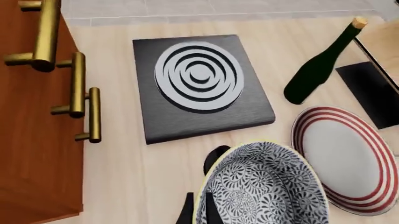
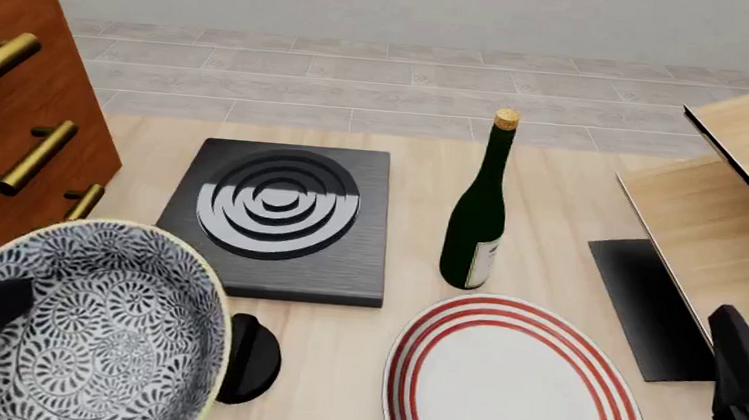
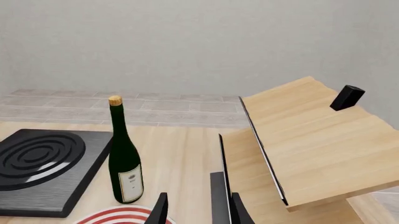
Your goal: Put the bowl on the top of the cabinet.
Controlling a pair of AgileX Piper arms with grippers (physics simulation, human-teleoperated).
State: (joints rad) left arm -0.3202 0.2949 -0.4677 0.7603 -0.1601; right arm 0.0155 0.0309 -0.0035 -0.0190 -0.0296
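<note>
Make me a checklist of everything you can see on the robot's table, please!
Surface: pale wood table, tiled floor behind.
Job's things: bowl lifted, tilted, in the left gripper; cabinet at the left, top mostly out of view.
Clutter: black burner, green bottle upright, red-ringed plate, light shelf.
Grippers: left shut on the bowl's rim; right gripper low, holding nothing, jaws' state unclear.
Cables: nothing seen.
Surroundings: plain grey wall.
</note>
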